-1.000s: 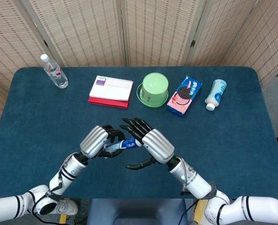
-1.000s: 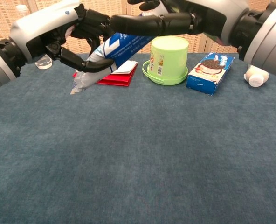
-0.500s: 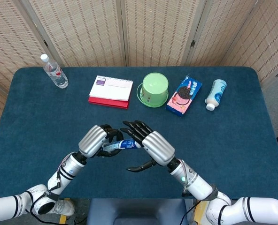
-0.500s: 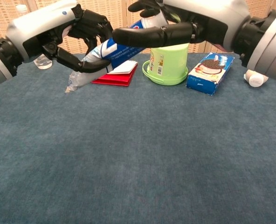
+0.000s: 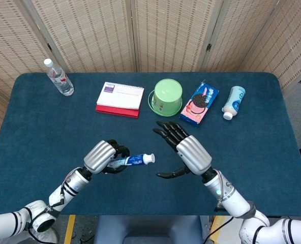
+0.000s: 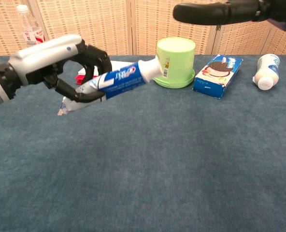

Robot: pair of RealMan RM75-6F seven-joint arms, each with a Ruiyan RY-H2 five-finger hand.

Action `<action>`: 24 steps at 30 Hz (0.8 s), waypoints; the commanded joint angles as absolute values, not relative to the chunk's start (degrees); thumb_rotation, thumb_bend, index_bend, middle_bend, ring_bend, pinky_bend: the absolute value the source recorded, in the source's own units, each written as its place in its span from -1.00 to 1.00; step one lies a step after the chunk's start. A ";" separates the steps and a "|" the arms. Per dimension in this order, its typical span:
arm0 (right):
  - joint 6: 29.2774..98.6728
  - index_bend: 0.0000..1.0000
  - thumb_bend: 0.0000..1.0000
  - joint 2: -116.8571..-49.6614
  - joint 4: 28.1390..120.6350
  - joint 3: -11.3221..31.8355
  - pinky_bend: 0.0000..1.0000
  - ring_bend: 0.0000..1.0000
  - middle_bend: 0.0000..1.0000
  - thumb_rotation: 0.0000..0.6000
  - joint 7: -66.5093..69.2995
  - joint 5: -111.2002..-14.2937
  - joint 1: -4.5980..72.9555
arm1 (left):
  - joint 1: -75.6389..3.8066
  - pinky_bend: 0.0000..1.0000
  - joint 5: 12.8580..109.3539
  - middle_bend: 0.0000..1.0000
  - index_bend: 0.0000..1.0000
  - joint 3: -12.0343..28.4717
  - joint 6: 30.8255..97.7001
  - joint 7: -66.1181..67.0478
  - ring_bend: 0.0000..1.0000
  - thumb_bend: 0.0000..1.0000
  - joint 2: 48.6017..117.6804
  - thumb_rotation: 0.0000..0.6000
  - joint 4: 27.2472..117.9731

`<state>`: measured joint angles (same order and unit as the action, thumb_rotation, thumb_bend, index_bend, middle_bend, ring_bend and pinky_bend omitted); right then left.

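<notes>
My left hand grips a blue and white toothpaste tube above the near middle of the table, its white cap pointing toward my right. My right hand hangs open a little to the right of the cap, fingers spread, touching nothing. In the chest view only its dark fingers show at the top edge.
Along the far side of the blue table lie a water bottle, a notebook on a red book, an upturned green cup, a cookie box and a white bottle on its side.
My right hand has let go of the tube's cap end and drawn away to the right. The left hand has sunk slightly toward me, keeping the tube.
</notes>
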<state>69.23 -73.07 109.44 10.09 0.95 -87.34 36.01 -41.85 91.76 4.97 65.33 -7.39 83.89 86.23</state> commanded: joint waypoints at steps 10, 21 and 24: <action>71.86 -1.00 -1.00 -68.81 109.34 9.49 -1.00 -1.00 -1.00 -0.28 3.75 -88.23 32.86 | -44.38 -0.22 75.95 0.33 0.13 4.62 50.08 11.79 0.03 -0.01 85.93 1.00 85.07; 72.60 -1.00 -1.00 -66.76 108.88 9.45 -1.00 -1.00 -1.00 -0.29 5.05 -88.58 31.50 | -44.11 -0.46 59.88 -0.32 -0.82 7.48 50.92 21.71 -0.51 -0.45 85.84 1.00 89.63; 72.78 -1.00 -1.00 -65.16 108.62 9.16 -1.00 -1.00 -1.00 -0.29 4.62 -88.60 30.78 | -43.27 -0.50 59.72 -0.41 -0.92 7.63 52.36 20.97 -0.58 -0.48 84.68 1.00 90.52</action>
